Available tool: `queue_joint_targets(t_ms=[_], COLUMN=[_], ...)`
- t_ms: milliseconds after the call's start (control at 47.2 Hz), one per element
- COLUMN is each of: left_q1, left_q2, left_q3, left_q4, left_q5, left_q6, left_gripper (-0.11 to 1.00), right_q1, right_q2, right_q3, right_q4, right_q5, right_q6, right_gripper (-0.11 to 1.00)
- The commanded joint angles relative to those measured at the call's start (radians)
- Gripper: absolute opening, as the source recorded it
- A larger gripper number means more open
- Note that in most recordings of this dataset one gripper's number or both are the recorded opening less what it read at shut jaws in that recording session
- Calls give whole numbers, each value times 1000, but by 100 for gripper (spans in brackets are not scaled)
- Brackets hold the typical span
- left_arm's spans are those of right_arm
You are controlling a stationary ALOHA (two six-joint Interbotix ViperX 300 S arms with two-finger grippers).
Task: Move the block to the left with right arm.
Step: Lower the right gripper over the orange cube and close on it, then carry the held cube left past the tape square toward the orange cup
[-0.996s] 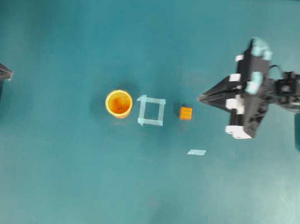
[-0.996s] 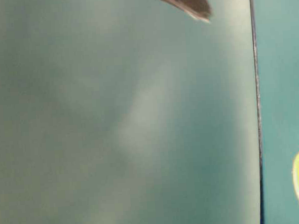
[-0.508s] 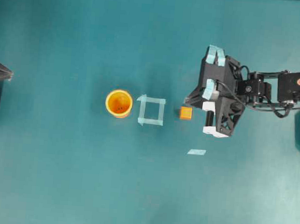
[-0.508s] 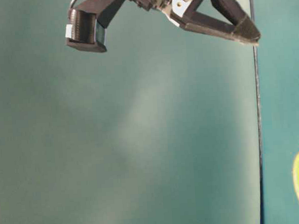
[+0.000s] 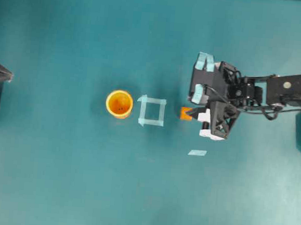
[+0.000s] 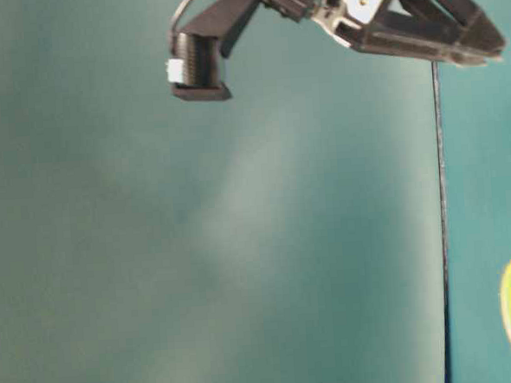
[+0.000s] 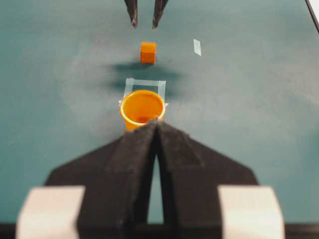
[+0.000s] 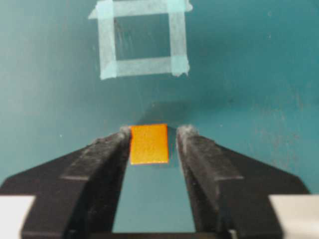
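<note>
The small orange block [image 5: 184, 113] [image 8: 149, 143] lies on the teal table, right of the pale tape square [image 5: 151, 111]. My right gripper [image 5: 190, 114] [image 8: 152, 133] is open with its fingertips still above the block. The left finger overlaps the block's edge in the right wrist view and a narrow gap shows at the right finger. From the left wrist view the block [image 7: 148, 52] sits just in front of the right gripper [image 7: 145, 20]. My left gripper [image 5: 10, 74] [image 7: 157, 123] rests shut and empty at the far left edge.
A yellow-orange cup [image 5: 119, 104] [image 7: 142, 107] stands upright just left of the tape square [image 8: 144, 40]. A loose tape scrap [image 5: 197, 152] lies on the table below the right gripper. The right arm [image 5: 282, 91] reaches in from the right edge.
The right arm has moved left and down toward the block, and its jaws have opened wider, still above it. The block, cup and left arm have not moved.
</note>
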Motion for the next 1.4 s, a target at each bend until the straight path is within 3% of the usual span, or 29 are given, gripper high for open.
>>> queue_joint_targets(t_ms=[0,191,635,784,911,1038,1377], left_q1=[0,0,0,0,0,0,0], left_q2=[14,12,12,12,12,12,12], left_q3=[-23,-23,-21,-23,-23,-23,-23], left_q4=[3,3,3,3,3,3,3], left_q5=[-5,-3,3,11,12,12,15], left_q6=[0,0,0,0,0,0,2], left_gripper=[0,0,0,0,0,0,0], right_q1=[8,23,31,31,31,31,31], right_q2=[11,77,144,150,146,130,118], right_q3=[-29,-43,-46,-57,-69,-104,-319], right_q4=[-2,2,2,2,3,3,2], right_q5=[-3,-8,-6,-6,-2,25,170], right_q6=[2,3,6,8,9,9,3], right_gripper=[54,61,60,56,43,40,40])
